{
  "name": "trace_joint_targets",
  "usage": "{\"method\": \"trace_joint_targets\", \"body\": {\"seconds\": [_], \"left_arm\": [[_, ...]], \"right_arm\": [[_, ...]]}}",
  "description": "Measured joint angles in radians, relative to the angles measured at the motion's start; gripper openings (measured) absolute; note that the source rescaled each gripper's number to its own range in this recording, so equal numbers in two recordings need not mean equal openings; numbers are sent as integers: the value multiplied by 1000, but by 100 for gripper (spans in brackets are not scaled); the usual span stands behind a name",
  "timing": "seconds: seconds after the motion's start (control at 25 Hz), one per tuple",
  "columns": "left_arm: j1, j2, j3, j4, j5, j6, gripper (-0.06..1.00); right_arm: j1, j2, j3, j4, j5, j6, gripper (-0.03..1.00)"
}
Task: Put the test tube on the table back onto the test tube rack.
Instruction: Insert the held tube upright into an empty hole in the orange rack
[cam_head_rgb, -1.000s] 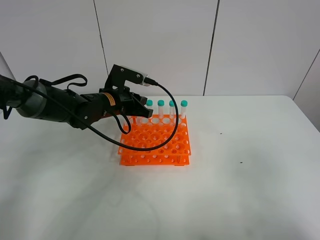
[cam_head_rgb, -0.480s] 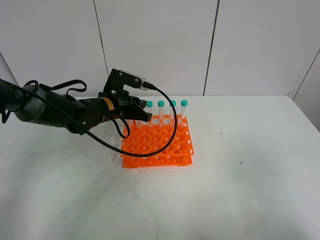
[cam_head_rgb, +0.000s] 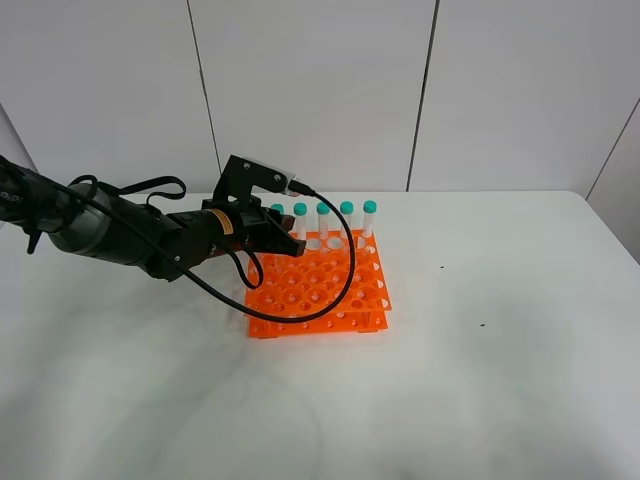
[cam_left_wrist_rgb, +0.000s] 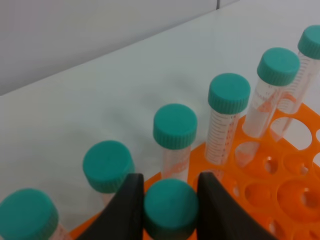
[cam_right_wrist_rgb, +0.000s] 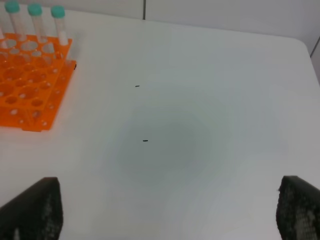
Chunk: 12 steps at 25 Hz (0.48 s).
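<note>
Left end effector (cam_left_wrist_rgb: 171, 197) gripped the teal-capped slim clear plastic test tube (cam_left_wrist_rgb: 171, 211) at the bright orange plastic grid rack (cam_head_rgb: 320, 290), near the white table's (cam_head_rgb: 500, 380) far edge. Right end effector (cam_right_wrist_rgb: 165, 210) gaped wide.

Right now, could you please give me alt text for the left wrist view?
The left tool grips a teal-capped tube by its cap at the orange rack. Beyond it, six more capped tubes stand in a row along the rack's edge.

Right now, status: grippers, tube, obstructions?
Left gripper shut on test tube, at test tube rack beside back-row tubes; seating unclear. Right gripper open, empty, above table. Nothing blocking.
</note>
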Motion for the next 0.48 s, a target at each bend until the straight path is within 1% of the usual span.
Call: {"method": "trace_joint_targets", "body": {"seconds": [0.16,0.36,0.48], "left_arm": [[0,1,0,0,2,-6,2],[0,1,0,0,7,-69,2],[0,-1,0,0,16,-86,2]], "right_arm": [[0,0,0,0,0,0,94],[0,0,0,0,0,0,94],[0,0,0,0,0,0,94]]}}
